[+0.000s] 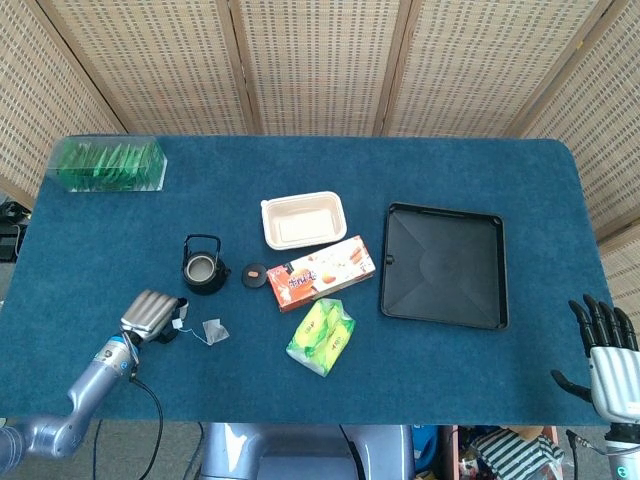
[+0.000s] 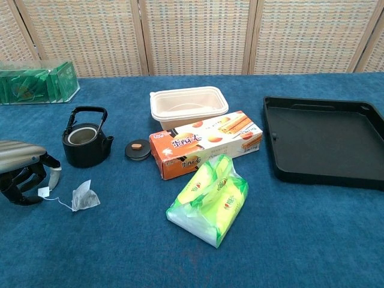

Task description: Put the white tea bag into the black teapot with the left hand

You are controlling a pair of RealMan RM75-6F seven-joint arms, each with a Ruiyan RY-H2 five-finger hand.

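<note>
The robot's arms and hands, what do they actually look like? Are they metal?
They look metallic. The left hand has a ribbed silver back with dark fingers beneath; its silver-grey arm is built of rounded segments with a blue ring at the wrist, and a black cable loops beside it. The right hand has slim black fingers on a pale grey palm block.

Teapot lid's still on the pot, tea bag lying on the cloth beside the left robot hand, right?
Not quite: the lid is off, lying on the cloth right of the black teapot, whose mouth is open in the chest view. The white tea bag does lie beside the left robot hand.
</note>
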